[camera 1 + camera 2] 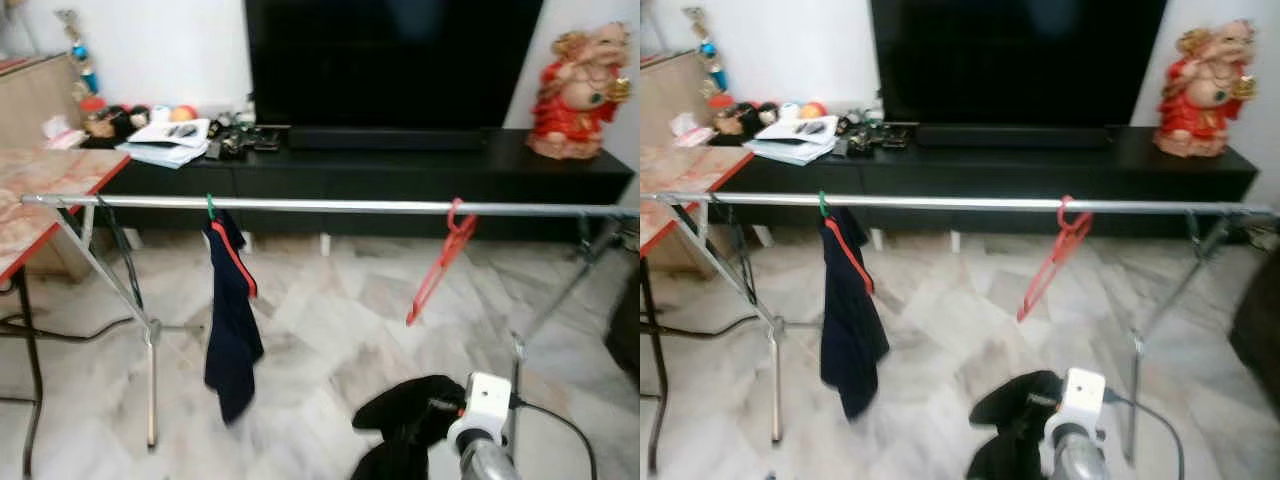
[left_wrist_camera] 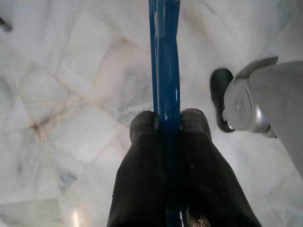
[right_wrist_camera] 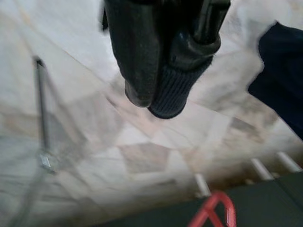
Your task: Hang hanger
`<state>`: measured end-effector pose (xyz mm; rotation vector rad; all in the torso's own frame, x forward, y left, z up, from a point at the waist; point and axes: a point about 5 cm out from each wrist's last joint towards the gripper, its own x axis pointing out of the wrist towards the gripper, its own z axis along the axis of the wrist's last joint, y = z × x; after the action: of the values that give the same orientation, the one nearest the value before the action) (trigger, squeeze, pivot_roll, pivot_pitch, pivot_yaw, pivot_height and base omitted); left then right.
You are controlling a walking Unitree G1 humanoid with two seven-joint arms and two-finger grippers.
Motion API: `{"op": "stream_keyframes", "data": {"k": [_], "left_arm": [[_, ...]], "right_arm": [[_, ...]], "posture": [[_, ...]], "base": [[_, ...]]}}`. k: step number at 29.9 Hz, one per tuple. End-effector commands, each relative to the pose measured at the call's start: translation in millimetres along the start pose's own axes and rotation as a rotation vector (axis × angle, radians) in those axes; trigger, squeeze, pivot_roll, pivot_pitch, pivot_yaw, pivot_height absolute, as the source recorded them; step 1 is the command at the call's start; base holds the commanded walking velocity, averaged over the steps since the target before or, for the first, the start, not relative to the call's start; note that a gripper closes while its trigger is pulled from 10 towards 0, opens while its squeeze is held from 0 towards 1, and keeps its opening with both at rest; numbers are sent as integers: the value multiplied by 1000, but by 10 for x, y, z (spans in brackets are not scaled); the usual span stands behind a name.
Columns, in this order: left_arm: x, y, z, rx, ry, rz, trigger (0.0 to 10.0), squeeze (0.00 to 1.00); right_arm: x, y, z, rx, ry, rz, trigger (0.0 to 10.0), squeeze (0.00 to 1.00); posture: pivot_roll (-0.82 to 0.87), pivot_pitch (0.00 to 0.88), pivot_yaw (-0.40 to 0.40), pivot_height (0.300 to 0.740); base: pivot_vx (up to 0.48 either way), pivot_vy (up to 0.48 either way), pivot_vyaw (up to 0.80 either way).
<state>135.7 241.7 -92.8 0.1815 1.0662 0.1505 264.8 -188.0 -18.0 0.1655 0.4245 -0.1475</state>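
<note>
left gripper clamped on blue hanger, low over floor | right gripper closed, empty | lift hook squarely over rail between dark garment and red hanger

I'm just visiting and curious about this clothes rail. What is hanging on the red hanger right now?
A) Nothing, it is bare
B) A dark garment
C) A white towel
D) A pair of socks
A: the red hanger hangs tilted and bare on the rail, while the dark garment hangs further along from a green hook.
</note>
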Motion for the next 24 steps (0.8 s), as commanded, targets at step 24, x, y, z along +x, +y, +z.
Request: {"op": "stream_keyframes", "data": {"k": [24], "left_arm": [[-1,-61,-3,-11,-5,-4,10000,0]], "right_arm": [[32,37,76,0,-25,15,10000,0]], "posture": [[36,21,-6,740]], "base": [[-78,60,0]]}}
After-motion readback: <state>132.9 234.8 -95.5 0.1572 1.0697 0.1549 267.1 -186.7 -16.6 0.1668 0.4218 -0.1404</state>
